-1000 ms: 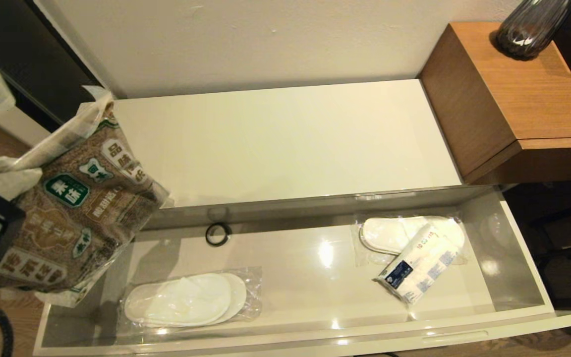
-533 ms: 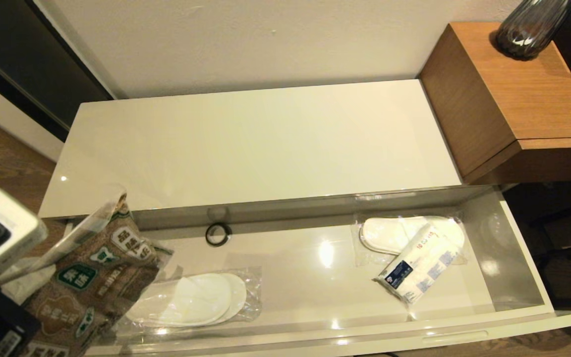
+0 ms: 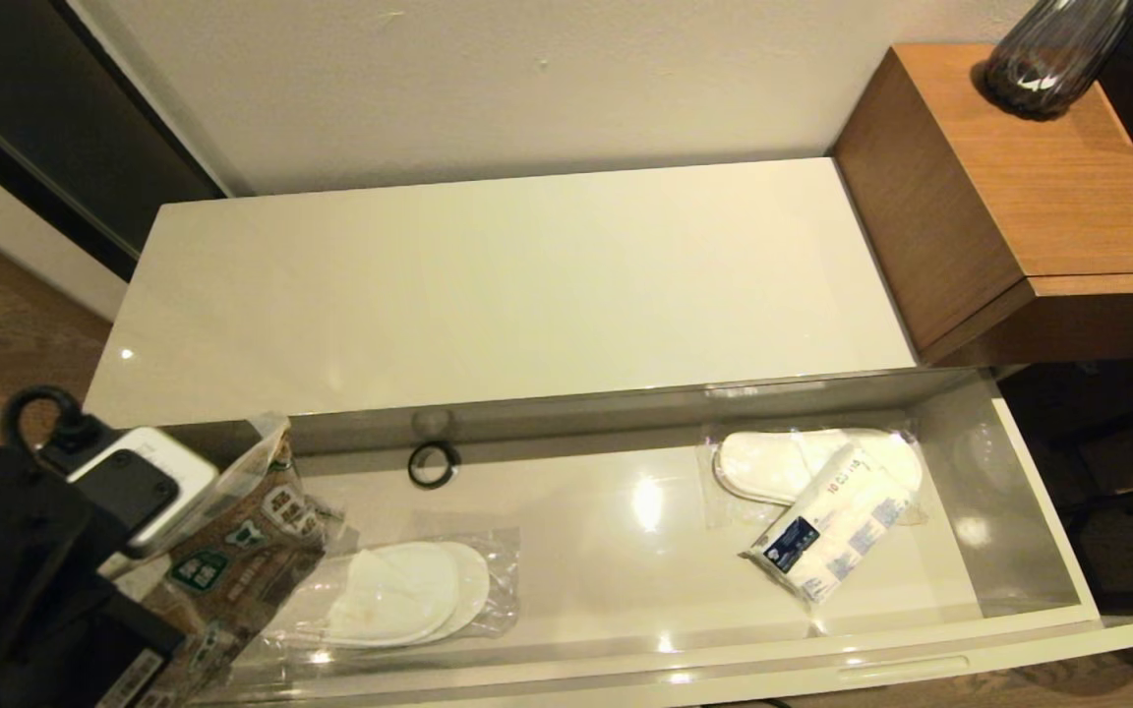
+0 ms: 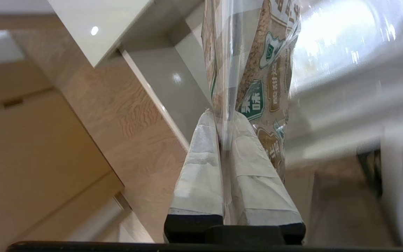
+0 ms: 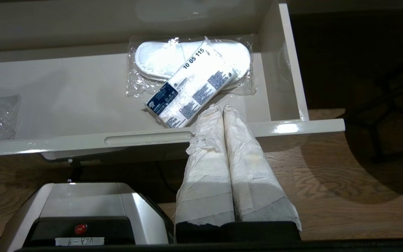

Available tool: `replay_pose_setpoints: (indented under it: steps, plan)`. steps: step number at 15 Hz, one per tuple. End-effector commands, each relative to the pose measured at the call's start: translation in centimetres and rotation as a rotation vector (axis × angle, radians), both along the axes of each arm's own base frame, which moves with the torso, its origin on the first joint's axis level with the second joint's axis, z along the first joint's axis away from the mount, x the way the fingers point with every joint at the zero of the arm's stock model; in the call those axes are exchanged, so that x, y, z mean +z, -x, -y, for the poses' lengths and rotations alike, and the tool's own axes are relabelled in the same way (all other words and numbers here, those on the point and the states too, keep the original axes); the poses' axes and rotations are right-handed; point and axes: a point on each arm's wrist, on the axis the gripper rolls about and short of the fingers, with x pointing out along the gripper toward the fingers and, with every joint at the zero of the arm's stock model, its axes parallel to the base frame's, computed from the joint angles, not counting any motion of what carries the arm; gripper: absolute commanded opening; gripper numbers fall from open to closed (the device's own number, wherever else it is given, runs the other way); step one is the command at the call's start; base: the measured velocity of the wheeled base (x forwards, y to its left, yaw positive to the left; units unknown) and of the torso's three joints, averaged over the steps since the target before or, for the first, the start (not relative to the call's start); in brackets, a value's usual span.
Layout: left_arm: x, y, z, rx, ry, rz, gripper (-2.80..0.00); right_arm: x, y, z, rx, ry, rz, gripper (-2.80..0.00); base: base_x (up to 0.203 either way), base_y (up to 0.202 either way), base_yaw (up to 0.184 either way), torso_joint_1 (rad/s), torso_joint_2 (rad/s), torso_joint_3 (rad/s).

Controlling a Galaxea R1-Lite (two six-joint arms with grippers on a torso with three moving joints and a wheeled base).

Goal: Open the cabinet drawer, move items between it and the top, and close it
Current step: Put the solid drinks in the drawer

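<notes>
Left gripper [image 4: 226,115] clenched on the food bag [image 3: 232,560], which hangs into the left end of the open cabinet drawer [image 3: 921,649], overlapping the wrapped slippers [image 3: 409,595]. Right gripper [image 5: 222,108], fingers pressed together and holding nothing, hovers just outside the drawer's front.

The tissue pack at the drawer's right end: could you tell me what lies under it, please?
Under the tissue pack lies a clear-wrapped pair of white slippers, partly showing beyond it. The covered part of the slippers cannot be seen.
</notes>
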Motion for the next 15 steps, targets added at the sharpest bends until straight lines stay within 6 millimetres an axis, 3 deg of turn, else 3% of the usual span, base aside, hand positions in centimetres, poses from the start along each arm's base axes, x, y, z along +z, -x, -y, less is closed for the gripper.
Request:
replay_pose_setpoints:
  steps: [1, 3, 5, 10, 15]
  plan:
    - [-1.4, -4.0, 2.3, 0.063, -0.042, -0.032, -2.80, 0.0, 0.0, 0.0, 0.001, 0.000, -0.003, -2.80, 0.000, 0.000, 0.000, 0.000, 0.00, 0.000]
    - [-2.3, -6.8, 3.6, 0.109, -0.059, -0.033, -2.80, 0.0, 0.0, 0.0, 0.001, 0.000, -0.004, -2.80, 0.000, 0.000, 0.000, 0.000, 0.00, 0.000]
    - [-3.0, -8.2, 4.2, 0.154, -0.068, -0.029, -2.80, 0.0, 0.0, 0.0, 0.001, 0.000, -0.002, -2.80, 0.000, 0.000, 0.000, 0.000, 0.00, 0.000]
    - [-5.8, -9.1, 2.1, 0.341, -0.005, -0.067, -2.80, -0.1, 0.0, 0.0, 0.001, 0.000, -0.004, -2.80, 0.000, 0.000, 0.000, 0.000, 0.00, 0.000]
    - [-8.6, -10.3, 2.2, 0.374, -0.071, -0.150, -2.80, -0.1, 0.0, 0.0, 0.001, 0.000, -0.004, -2.80, 0.000, 0.000, 0.000, 0.000, 0.00, 0.000]
